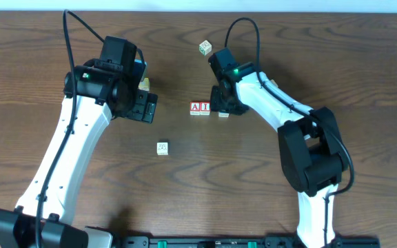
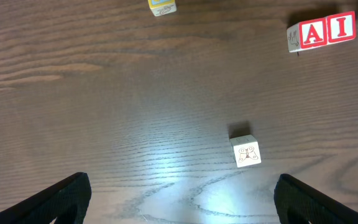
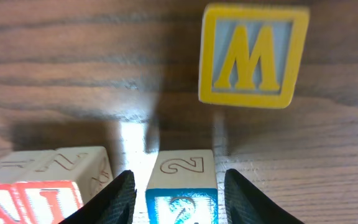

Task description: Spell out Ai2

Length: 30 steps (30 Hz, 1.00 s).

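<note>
Red A block [image 1: 196,107], red I block [image 1: 205,107] — blue-faced 2 block [image 3: 182,183]

Site: robot lab bench, not a living or selling space.

- Dark wood-grain table [image 1: 185,200] fills the overhead view. A pale strip [image 1: 253,5] runs along the 12 o'clock edge; what it is cannot be told.
- Two white-and-black jointed arms are based at the near edge, the left arm [image 1: 67,148] at 7 o'clock and the right arm [image 1: 281,110] at 5 o'clock.
- A loose black cable [image 1: 66,34] loops off the left arm, and a second cable [image 1: 243,22] off the right.
- A small green light [image 1: 235,69] glows on the right arm's wrist.
- A black mounting rail [image 1: 212,241] with green fittings sits at 6 o'clock.
- The only goods are wooden letter blocks [image 1: 200,107] near centre: test props.
</note>
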Each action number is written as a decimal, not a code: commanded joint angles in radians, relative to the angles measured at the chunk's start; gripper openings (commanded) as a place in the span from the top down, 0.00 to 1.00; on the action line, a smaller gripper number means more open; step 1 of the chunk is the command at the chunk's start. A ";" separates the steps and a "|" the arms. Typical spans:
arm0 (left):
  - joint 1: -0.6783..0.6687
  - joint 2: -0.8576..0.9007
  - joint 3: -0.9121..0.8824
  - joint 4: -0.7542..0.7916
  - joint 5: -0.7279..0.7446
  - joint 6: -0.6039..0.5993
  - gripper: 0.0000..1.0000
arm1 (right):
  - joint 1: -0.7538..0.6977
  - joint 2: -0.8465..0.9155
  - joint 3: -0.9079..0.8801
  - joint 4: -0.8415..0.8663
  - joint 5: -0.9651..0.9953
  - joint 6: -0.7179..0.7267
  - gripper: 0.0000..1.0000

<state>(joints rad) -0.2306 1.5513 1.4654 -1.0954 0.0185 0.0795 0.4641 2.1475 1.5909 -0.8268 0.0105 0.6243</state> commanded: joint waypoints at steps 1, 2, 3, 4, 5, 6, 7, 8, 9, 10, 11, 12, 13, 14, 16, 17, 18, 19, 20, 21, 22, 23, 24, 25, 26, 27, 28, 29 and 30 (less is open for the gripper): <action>0.002 0.008 0.000 -0.002 -0.011 0.010 0.05 | 0.000 -0.047 0.030 -0.011 0.028 -0.005 0.56; 0.002 0.008 0.000 -0.002 -0.011 0.010 0.04 | -0.001 -0.061 0.030 -0.026 0.046 -0.004 0.57; 0.002 0.008 0.000 -0.002 -0.011 0.010 0.05 | -0.001 -0.072 0.030 -0.049 0.089 -0.004 0.57; 0.002 0.008 0.000 -0.002 -0.011 0.010 0.05 | -0.001 -0.078 0.030 -0.066 0.121 -0.004 0.57; 0.002 0.008 0.000 -0.002 -0.011 0.010 0.05 | -0.001 -0.087 0.030 -0.080 0.146 -0.004 0.57; 0.002 0.008 0.000 -0.002 -0.011 0.010 0.05 | -0.001 -0.095 0.030 -0.087 0.154 -0.005 0.57; 0.002 0.008 0.000 -0.002 -0.011 0.010 0.04 | -0.001 -0.111 0.030 -0.090 0.155 -0.005 0.56; 0.002 0.008 0.000 -0.002 -0.011 0.010 0.05 | -0.001 -0.122 0.030 -0.090 0.156 -0.005 0.57; 0.002 0.008 0.000 -0.002 -0.011 0.010 0.04 | -0.001 -0.142 0.030 -0.090 0.159 -0.013 0.55; 0.002 0.008 0.000 -0.002 -0.011 0.010 0.05 | -0.001 -0.156 0.030 -0.098 0.167 -0.012 0.55; 0.002 0.008 0.000 -0.002 -0.011 0.010 0.05 | -0.001 -0.166 0.030 -0.109 0.176 -0.012 0.54; 0.002 0.008 0.000 -0.002 -0.011 0.010 0.05 | -0.002 -0.172 0.029 -0.125 0.188 -0.012 0.53; 0.002 0.008 0.000 -0.002 -0.011 0.010 0.05 | -0.005 -0.173 0.028 -0.142 0.201 -0.011 0.53; 0.002 0.008 0.000 -0.002 -0.011 0.010 0.04 | -0.008 -0.173 0.023 -0.153 0.204 -0.011 0.53; 0.002 0.008 0.000 -0.002 -0.011 0.010 0.05 | -0.015 -0.173 -0.019 -0.147 0.203 0.002 0.54; 0.002 0.008 0.000 -0.002 -0.011 0.010 0.05 | -0.016 -0.173 -0.051 -0.130 0.203 0.010 0.56; 0.002 0.008 0.000 -0.002 -0.011 0.010 0.05 | -0.018 -0.173 -0.071 -0.115 0.203 0.011 0.57; 0.002 0.008 0.000 -0.002 -0.011 0.010 0.05 | -0.021 -0.173 -0.093 -0.099 0.199 0.011 0.63; 0.002 0.008 0.000 -0.002 -0.011 0.010 0.05 | -0.028 -0.173 -0.119 -0.076 0.193 0.011 0.64; 0.002 0.008 0.000 -0.002 -0.011 0.010 0.05 | -0.032 -0.173 -0.129 -0.066 0.186 0.011 0.65; 0.002 0.008 0.000 -0.002 -0.011 0.010 0.05 | -0.034 -0.173 -0.136 -0.058 0.178 0.011 0.68; 0.002 0.008 0.000 -0.002 -0.011 0.010 0.05 | -0.035 -0.173 -0.142 -0.050 0.171 0.011 0.71; 0.002 0.008 0.000 -0.002 -0.011 0.010 0.05 | -0.037 -0.173 -0.145 -0.047 0.165 0.011 0.75; 0.002 0.008 0.000 -0.002 -0.011 0.010 0.05 | -0.039 -0.173 -0.147 -0.046 0.161 0.011 0.76; 0.002 0.008 0.000 -0.002 -0.011 0.010 0.05 | -0.042 -0.173 -0.150 -0.046 0.161 0.011 0.76; 0.002 0.008 0.000 -0.002 -0.011 0.010 0.05 | -0.044 -0.173 -0.156 -0.043 0.161 0.011 0.76; 0.002 0.008 0.000 -0.002 -0.011 0.010 0.05 | -0.045 -0.173 -0.164 -0.035 0.160 0.011 0.76; 0.002 0.008 0.000 -0.002 -0.011 0.010 0.04 | -0.045 -0.173 -0.169 -0.027 0.157 0.011 0.76; 0.002 0.008 0.000 -0.002 -0.011 0.010 0.05 | -0.045 -0.173 -0.174 -0.018 0.153 0.010 0.76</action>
<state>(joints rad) -0.2306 1.5513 1.4654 -1.0950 0.0185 0.0795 0.4305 1.9778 1.4338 -0.8528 0.1688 0.6281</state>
